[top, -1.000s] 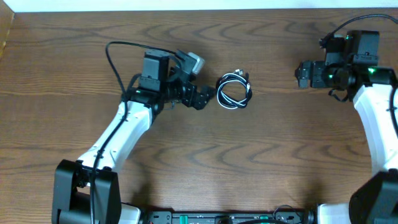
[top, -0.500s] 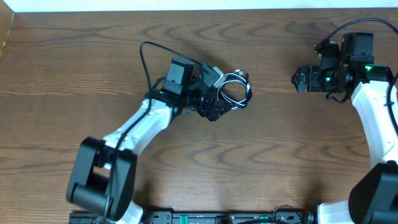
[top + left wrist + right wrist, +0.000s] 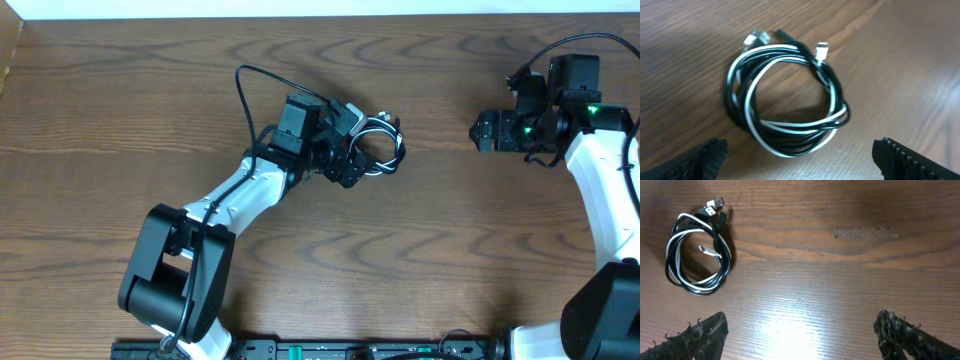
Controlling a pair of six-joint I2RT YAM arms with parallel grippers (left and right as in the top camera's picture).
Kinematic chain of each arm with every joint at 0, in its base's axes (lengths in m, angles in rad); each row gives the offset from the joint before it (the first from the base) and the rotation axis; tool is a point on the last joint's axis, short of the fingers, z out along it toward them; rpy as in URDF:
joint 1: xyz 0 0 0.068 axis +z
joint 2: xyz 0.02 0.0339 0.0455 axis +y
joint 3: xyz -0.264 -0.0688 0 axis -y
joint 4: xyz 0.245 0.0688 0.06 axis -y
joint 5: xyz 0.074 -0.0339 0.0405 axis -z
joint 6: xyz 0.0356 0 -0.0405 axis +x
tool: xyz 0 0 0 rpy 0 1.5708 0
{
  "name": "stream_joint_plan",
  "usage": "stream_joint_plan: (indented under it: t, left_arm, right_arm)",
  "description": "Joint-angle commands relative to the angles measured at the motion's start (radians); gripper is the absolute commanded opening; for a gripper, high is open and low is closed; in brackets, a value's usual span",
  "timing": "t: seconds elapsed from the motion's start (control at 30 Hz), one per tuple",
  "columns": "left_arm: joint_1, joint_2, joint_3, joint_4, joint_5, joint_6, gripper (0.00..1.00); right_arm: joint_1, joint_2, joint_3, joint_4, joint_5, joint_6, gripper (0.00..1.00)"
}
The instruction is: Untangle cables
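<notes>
**Left claw**: open. In the left wrist view both fingers stand wide apart and grip nothing. It hangs low over the counter, at the left rim of the coil.

**Cables**: the black cord and the white cord are wound together in one flat, nearly round loop on the counter, with no marked long axis. The loop lies directly ahead of the left claw, between the lines of its two fingers. The plug ends are bunched on the far side, away from that claw.

**Right claw**: open and empty, well apart to the right of the coil.

**Finding:** the left arm is much the nearer. Judged from this, the near rim of the loop is the natural first hold.
</notes>
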Motion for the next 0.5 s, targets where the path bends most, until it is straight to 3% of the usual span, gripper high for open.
stream_joint_plan:
  t: [0.0, 0.47]
  left_arm:
    - [-0.026, 0.006, 0.016, 0.018, -0.117, -0.021, 0.98]
    - [-0.047, 0.103, 0.121, 0.055, -0.111, -0.095, 0.98]
  right_arm:
    - [0.008, -0.003, 0.019, -0.003, -0.001, 0.021, 0.9]
    - [0.027, -0.003, 0.019, -0.006, -0.01, 0.02, 0.9]
